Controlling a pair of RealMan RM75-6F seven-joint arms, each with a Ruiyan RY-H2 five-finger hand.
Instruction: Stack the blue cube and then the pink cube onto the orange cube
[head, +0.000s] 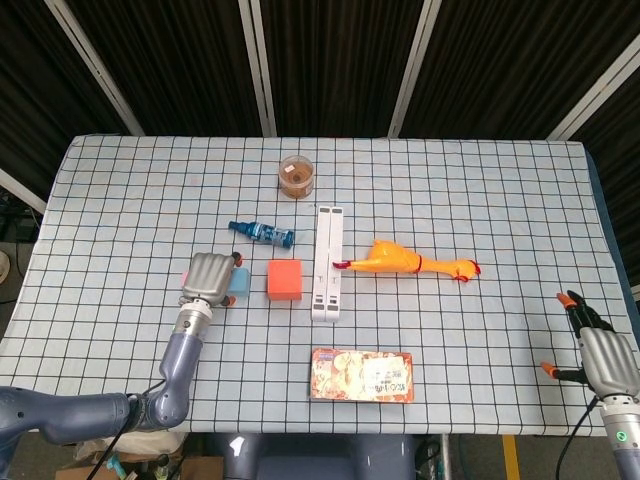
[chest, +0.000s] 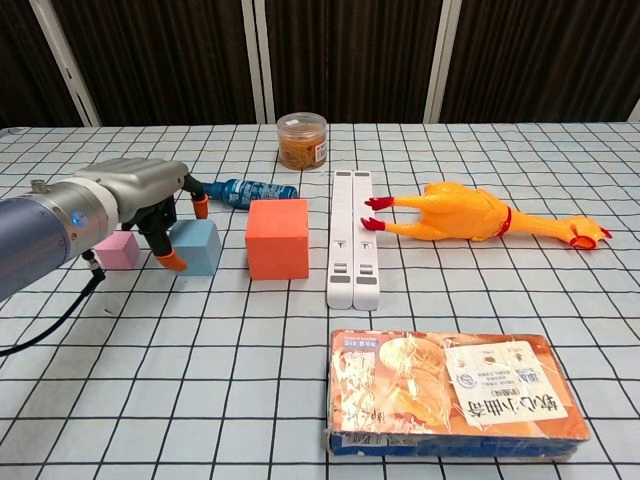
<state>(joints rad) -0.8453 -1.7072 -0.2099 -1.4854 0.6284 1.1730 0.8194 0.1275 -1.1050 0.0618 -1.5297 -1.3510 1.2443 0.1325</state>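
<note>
Three cubes sit on the checked tabletop (chest: 420, 140) toward its left side: the blue cube (chest: 198, 245) lies between the pink cube (chest: 118, 250) on its left and the larger orange cube (chest: 277, 238) on its right, each resting on the cloth and none stacked. The left hand (chest: 140, 200) hangs over the blue cube, its orange-tipped fingers (chest: 170, 262) straddling the cube, one tip down at the front left edge and another (chest: 200, 208) behind its top; whether they actually press the cube cannot be told, and the cube rests flat on the cloth. In the head view the left hand (head: 208, 278) covers most of the pink cube, and the blue cube (head: 240, 279) is largely in view, with the orange cube (head: 285, 280) just beside it. Behind the cubes lies a small blue bottle (chest: 245, 190) on its side. Right of the orange cube runs a long white bar (chest: 352, 235), and past that a rubber chicken (chest: 470, 215) lies flat. At the back stands a clear round jar (chest: 301, 140) with brownish contents that cannot be made out. A wrapped food box (chest: 455, 392) lies near the front edge. The right hand (head: 605, 355) sits well apart at the tabletop's right edge, fingers spread, holding nothing.
</note>
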